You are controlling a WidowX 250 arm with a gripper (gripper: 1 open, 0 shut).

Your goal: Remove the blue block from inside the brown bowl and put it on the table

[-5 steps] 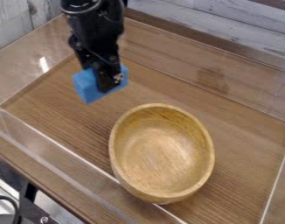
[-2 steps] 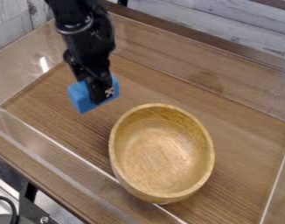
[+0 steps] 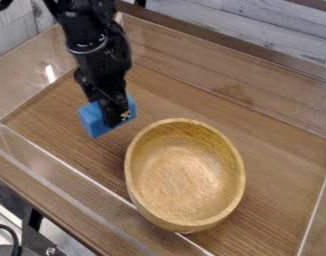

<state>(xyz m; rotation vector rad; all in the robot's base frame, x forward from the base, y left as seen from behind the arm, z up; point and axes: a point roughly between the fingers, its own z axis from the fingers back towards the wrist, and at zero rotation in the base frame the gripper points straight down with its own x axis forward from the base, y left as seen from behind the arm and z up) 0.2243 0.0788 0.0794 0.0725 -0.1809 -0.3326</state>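
Much nearer the camera than the gripper (image 3: 104, 110), and to its left in view, curves as a black cable (image 3: 6, 240). Sits as the brown bowl (image 3: 186, 172) on the nearer right side of the gripper, with open mouth facing up. Holds the blue block (image 3: 94, 120) right at the gripper's tips, jaws drawn narrow on it, outside the bowl and apart from its rim. Cannot tell whether the block touches the wood below. Spreads as the table (image 3: 199, 75) beneath the gripper and beyond it. Rises as a clear wall (image 3: 279, 32) far behind the gripper, toward the right.
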